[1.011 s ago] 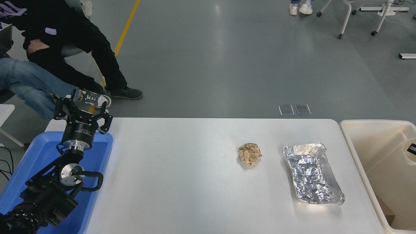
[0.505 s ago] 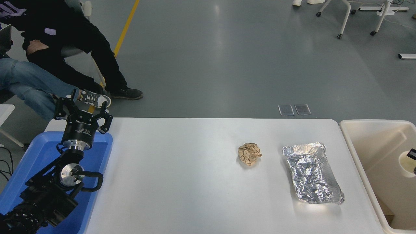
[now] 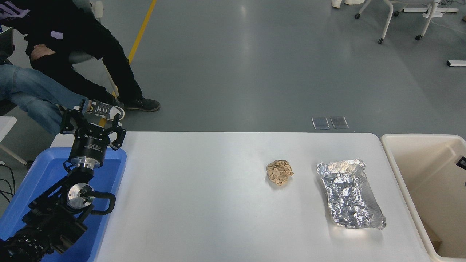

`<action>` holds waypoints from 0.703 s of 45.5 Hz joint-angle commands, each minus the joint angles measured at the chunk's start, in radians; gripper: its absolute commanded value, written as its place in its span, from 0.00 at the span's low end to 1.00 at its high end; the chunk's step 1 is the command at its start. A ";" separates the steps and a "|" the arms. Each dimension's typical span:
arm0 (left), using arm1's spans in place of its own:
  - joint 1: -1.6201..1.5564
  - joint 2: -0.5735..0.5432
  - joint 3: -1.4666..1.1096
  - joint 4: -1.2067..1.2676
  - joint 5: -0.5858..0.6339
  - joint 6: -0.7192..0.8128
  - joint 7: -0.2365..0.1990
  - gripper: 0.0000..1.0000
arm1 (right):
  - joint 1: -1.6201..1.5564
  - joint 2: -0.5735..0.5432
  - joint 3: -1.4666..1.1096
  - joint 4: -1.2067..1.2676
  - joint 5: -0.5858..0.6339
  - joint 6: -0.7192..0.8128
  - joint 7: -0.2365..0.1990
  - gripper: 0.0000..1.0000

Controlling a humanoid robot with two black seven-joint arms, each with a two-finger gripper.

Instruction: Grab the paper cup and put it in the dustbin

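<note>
**Cup gone from sight over the dustbin**

The paper cup, visible half a second ago inside the dustbin point(image 3: 418, 171) at three o'clock, no longer shows (probably dropped in). Only a black sliver of the right gripper point(image 3: 462, 162) remains; its fingers cannot be judged. The left gripper point(image 3: 93, 125) rests at nine o'clock, fingers spread.

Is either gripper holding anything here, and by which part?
The left gripper is open and empty over the tub. The right gripper barely shows at the right edge; no cup is visible.
</note>
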 commanded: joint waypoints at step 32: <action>0.000 0.000 0.002 0.000 0.000 0.000 0.000 0.99 | 1.105 0.147 -0.362 0.816 -0.006 0.693 -0.001 1.00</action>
